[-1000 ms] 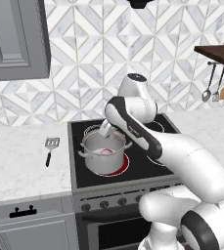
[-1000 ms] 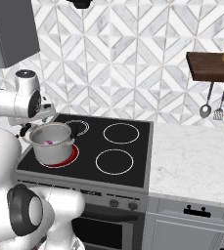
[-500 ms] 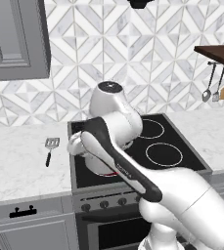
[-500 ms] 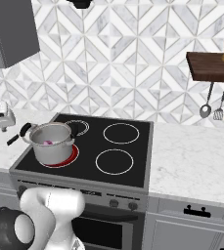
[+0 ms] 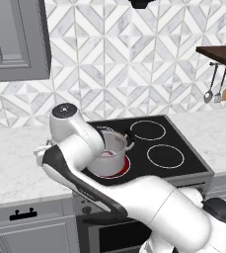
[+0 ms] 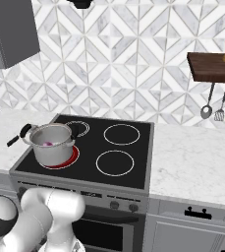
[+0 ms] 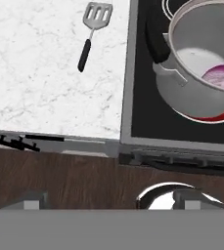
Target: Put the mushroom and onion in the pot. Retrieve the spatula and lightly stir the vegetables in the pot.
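The steel pot (image 7: 196,97) stands on the stove's front left burner, with the purple-red onion (image 7: 222,78) lying inside; the pot (image 6: 52,145) and the onion (image 6: 47,144) also show in the right base view. I cannot make out the mushroom. The spatula (image 7: 88,41) lies flat on the marble counter left of the stove, slotted silver head away from me, black handle toward the front edge. My gripper (image 7: 111,201) hangs open above the counter's front edge, left of the pot and nearer than the spatula, holding nothing. My arm covers part of the pot (image 5: 115,150) in the left base view.
The burner under the pot glows red (image 6: 72,156). The black stove (image 6: 119,157) has other unlit rings. A ladle and other utensils (image 6: 214,106) hang under a wooden shelf at the right. Dark drawer handles (image 7: 15,142) run below the counter edge.
My arm has swung left, away from above the pot to the counter's front edge left of the stove. The gripper stays open. The pot has not moved.
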